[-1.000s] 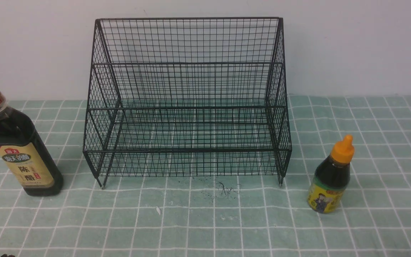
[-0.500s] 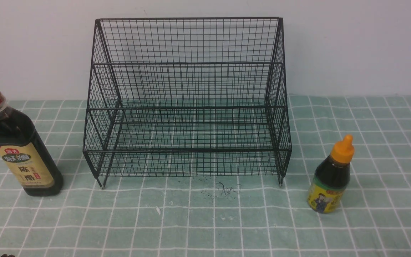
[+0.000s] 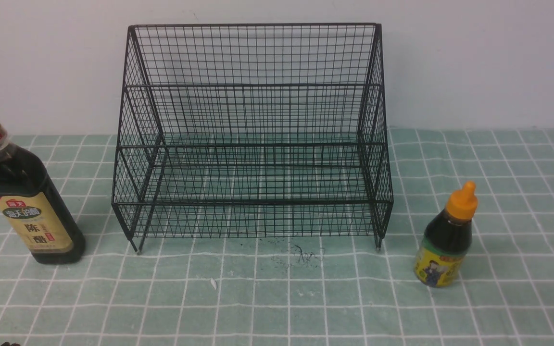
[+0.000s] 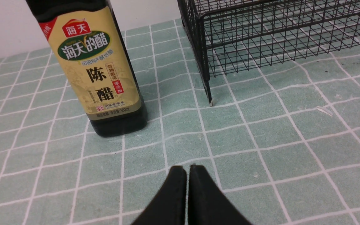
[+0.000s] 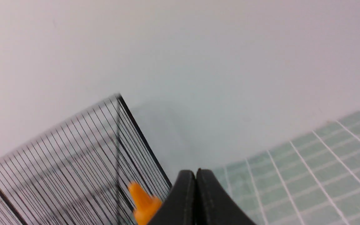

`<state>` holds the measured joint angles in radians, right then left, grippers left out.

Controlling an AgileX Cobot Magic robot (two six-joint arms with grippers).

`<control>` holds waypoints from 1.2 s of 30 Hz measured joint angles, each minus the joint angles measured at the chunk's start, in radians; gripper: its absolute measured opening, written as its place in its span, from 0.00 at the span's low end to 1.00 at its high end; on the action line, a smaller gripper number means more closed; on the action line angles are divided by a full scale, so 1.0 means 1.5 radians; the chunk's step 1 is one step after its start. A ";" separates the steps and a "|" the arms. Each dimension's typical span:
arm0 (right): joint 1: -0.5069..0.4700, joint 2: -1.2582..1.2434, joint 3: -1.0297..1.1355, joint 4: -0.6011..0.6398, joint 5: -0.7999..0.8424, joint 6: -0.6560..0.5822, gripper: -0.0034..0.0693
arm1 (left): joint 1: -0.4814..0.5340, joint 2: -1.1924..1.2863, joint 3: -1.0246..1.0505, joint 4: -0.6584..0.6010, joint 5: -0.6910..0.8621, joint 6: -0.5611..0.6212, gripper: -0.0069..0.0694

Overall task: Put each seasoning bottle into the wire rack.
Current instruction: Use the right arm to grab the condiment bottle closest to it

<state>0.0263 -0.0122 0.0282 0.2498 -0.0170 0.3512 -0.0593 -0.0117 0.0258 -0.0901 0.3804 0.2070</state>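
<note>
The black wire rack [image 3: 253, 129] stands empty at the back middle of the table. The tall bottle [image 3: 22, 192] with gold cap and tan label stands upright left of it. The short bottle [image 3: 447, 238] with orange nozzle cap stands upright to the rack's right. Neither gripper shows in the front view. In the left wrist view my left gripper [image 4: 187, 170] is shut and empty, short of the tall bottle [image 4: 95, 65] and the rack's corner foot [image 4: 209, 97]. In the right wrist view my right gripper [image 5: 195, 173] is shut and empty, with the orange cap [image 5: 142, 203] and the rack [image 5: 73, 156] beyond it.
The table is covered by a green cloth with a white grid [image 3: 277, 298]. A white wall [image 3: 474, 62] stands close behind the rack. Small dark specks [image 3: 301, 254] and a white scrap [image 3: 213, 283] lie in front of the rack.
</note>
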 joint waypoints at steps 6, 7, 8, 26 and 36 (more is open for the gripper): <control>0.000 0.000 0.000 0.064 -0.095 0.005 0.03 | 0.000 0.000 0.000 0.000 0.000 0.000 0.08; 0.000 0.000 0.000 0.068 -0.102 0.006 0.03 | 0.000 0.000 0.000 0.000 0.000 0.000 0.08; 0.000 0.000 -0.002 0.086 -0.118 0.018 0.03 | 0.000 0.000 0.000 0.000 0.000 0.000 0.08; 0.028 0.504 -0.629 -0.055 0.808 -0.162 0.05 | 0.000 0.000 0.000 0.000 0.000 0.000 0.08; 0.061 0.752 -0.747 -0.034 0.798 -0.263 0.48 | 0.000 0.000 0.000 0.000 0.000 0.000 0.08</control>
<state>0.1185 1.1152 -1.0921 0.1991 1.1802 -0.0438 -0.0593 -0.0117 0.0258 -0.0901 0.3804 0.2070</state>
